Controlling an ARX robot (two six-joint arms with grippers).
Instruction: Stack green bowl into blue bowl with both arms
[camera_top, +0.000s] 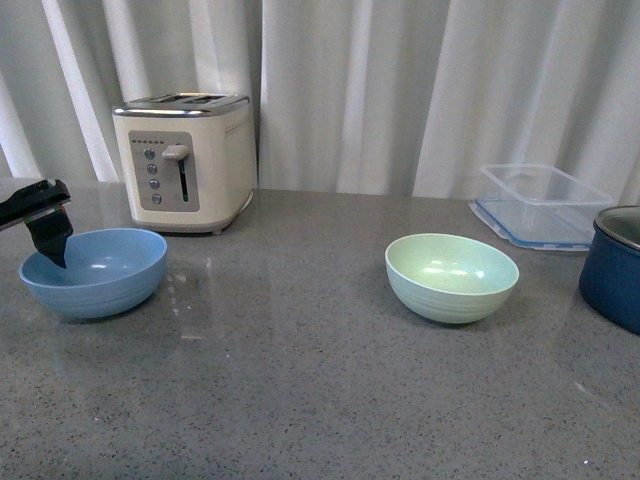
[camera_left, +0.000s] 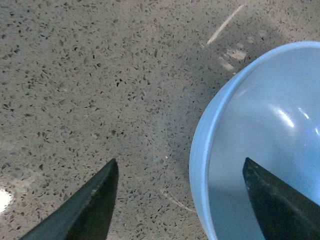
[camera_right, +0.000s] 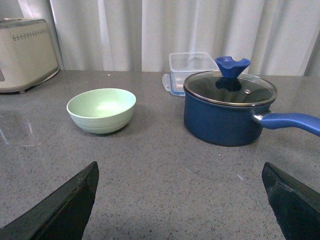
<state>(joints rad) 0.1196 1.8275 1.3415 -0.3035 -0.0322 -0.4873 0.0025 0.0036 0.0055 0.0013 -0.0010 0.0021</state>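
Note:
The blue bowl (camera_top: 95, 270) sits upright on the grey counter at the left. My left gripper (camera_top: 48, 235) is open and straddles its left rim: one finger hangs inside the bowl, the other outside over the counter. In the left wrist view the gripper (camera_left: 180, 172) has the bowl's rim (camera_left: 200, 150) between its jaws. The green bowl (camera_top: 451, 276) sits upright right of centre, alone; it also shows in the right wrist view (camera_right: 101, 110). My right gripper (camera_right: 180, 175) is open and empty, low over bare counter, well short of the green bowl. It is out of the front view.
A cream toaster (camera_top: 185, 160) stands behind the blue bowl. A clear plastic container (camera_top: 540, 205) sits at the back right. A dark navy pot (camera_right: 227, 112) with glass lid and blue handle (camera_right: 292, 121) stands right of the green bowl. White curtains hang behind.

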